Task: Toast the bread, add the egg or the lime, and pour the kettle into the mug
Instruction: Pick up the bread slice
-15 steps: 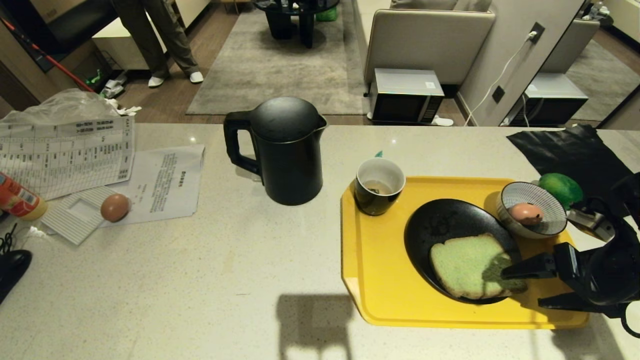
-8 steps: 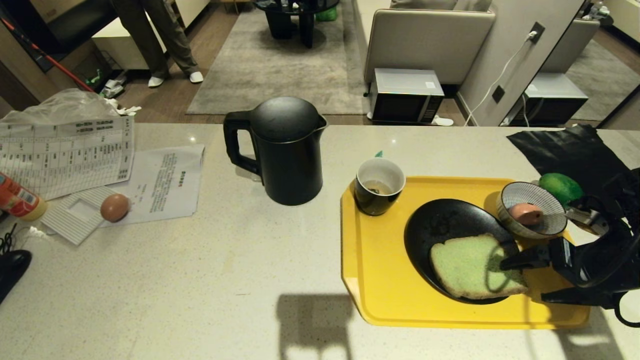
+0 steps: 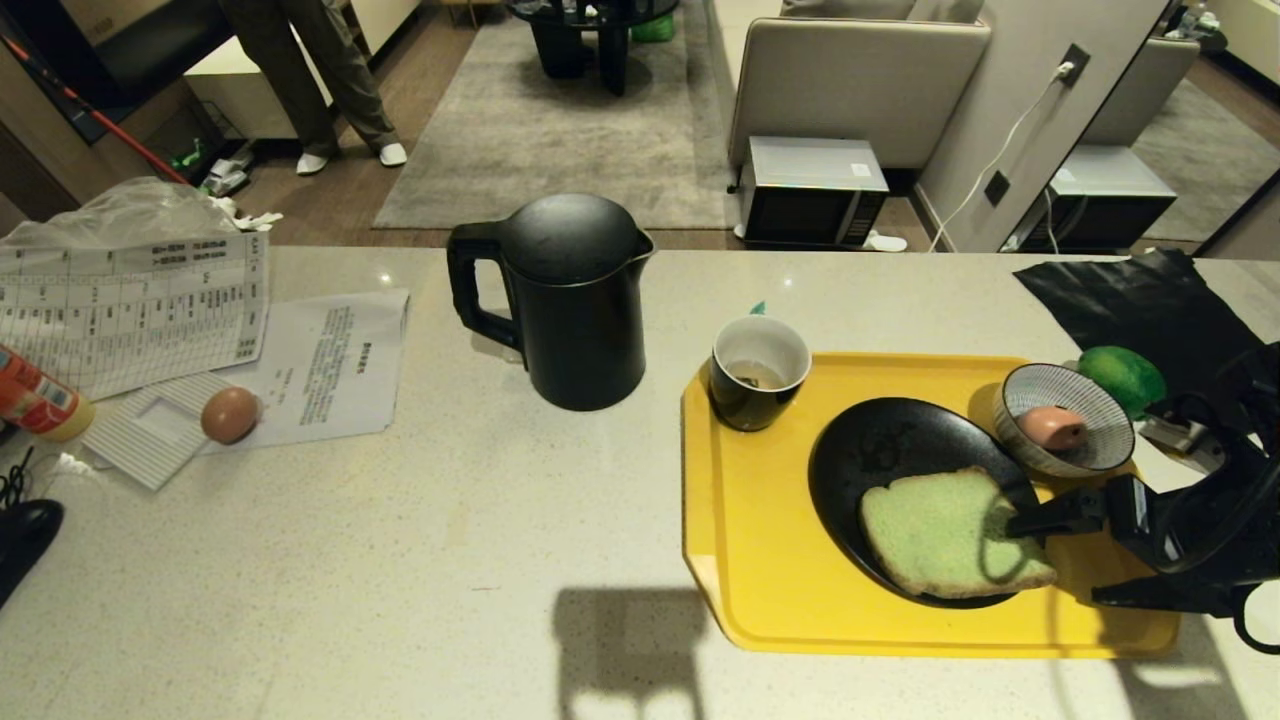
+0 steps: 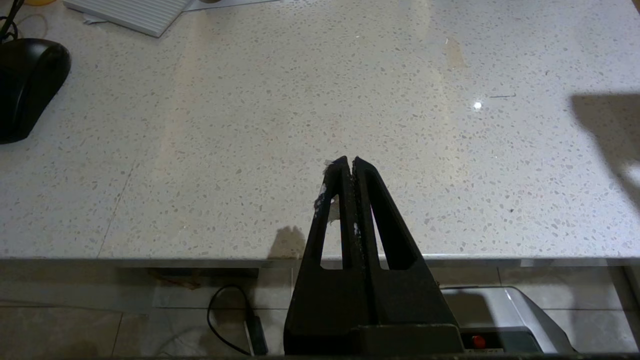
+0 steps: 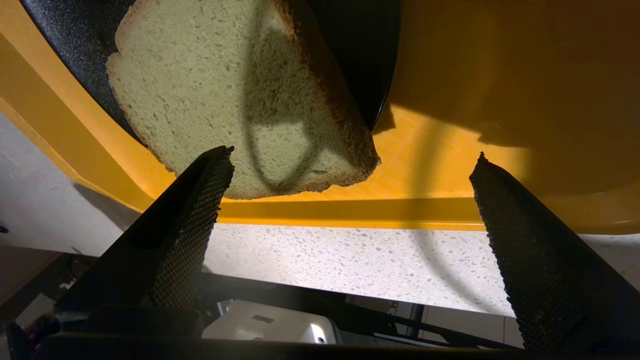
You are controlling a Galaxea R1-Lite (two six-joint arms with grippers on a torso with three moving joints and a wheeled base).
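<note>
The pale speckled table (image 3: 420, 560) spreads wide in front of me. On its right part lies a yellow tray (image 3: 760, 560). The kettle (image 3: 572, 300) stands upright on the table left of the tray, handle to the left. On the tray sits a black plate (image 3: 880, 450) with the bread (image 3: 940, 535) lying flat at its near edge. My right gripper (image 3: 1050, 560) is at the tray's near right corner, its fingers (image 5: 195, 225) spread wide with nothing between them, the upper tip over the bread's right edge. The mug (image 3: 758, 370) stands on the tray's far left corner. A striped bowl (image 3: 1100, 440) holds an egg (image 3: 1050, 427); the lime (image 3: 1122, 375) lies just behind the bowl. My left gripper (image 4: 348, 167) hangs over the table's near edge, fingers pressed together.
</note>
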